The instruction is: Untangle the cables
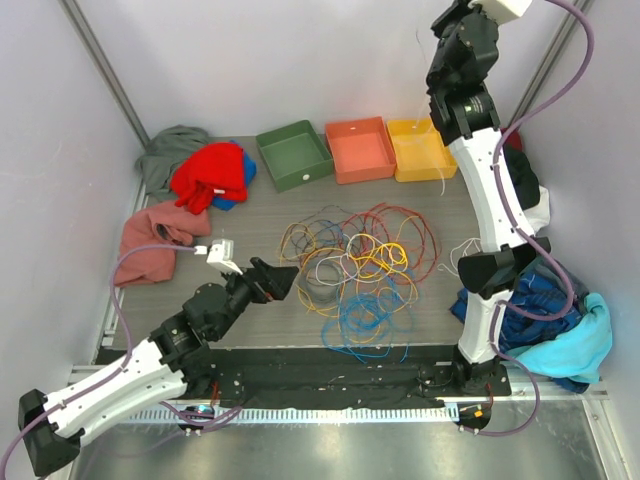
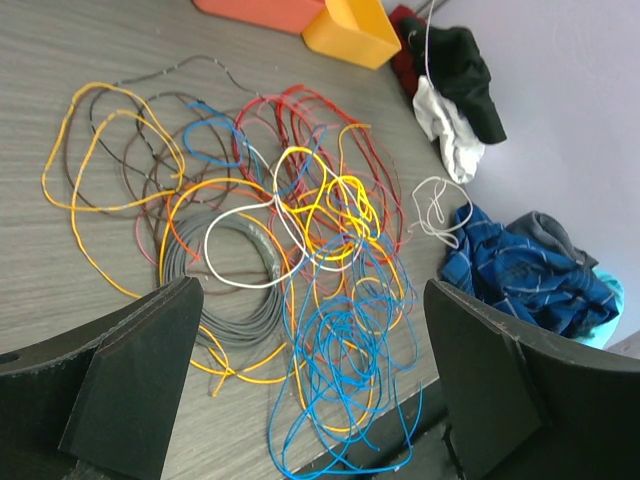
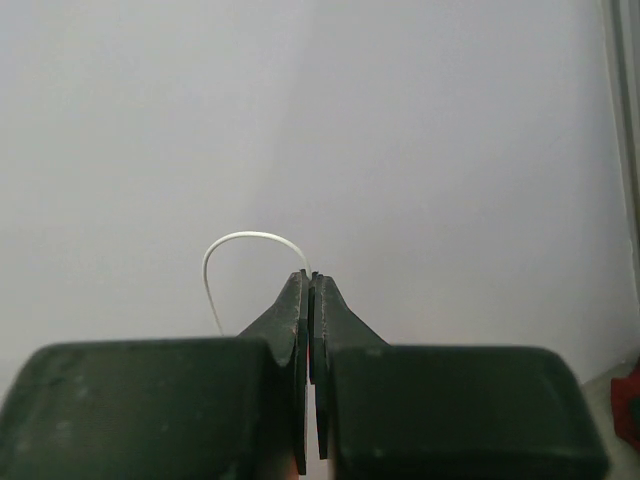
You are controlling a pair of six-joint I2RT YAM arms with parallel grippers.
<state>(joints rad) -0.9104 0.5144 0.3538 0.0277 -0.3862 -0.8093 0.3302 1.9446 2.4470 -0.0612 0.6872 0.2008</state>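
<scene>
The cables (image 1: 355, 270) look light and limp, best pinched at an outer loop; left end effector (image 1: 288, 279) gapes at their nine o'clock, right end effector (image 3: 311, 276) clamps a white strand (image 3: 245, 235).

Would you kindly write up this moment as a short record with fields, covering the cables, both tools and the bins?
cables: one multicoloured tangle lying mid-table, loops overlapping
left tool: open, low at the tangle's left edge, holding nothing
right tool: shut on a thin white cable, raised high above the table
bins: green bin, orange bin, yellow bin in a row at the far edge
clothing: red garment far left, blue cloth near right
</scene>
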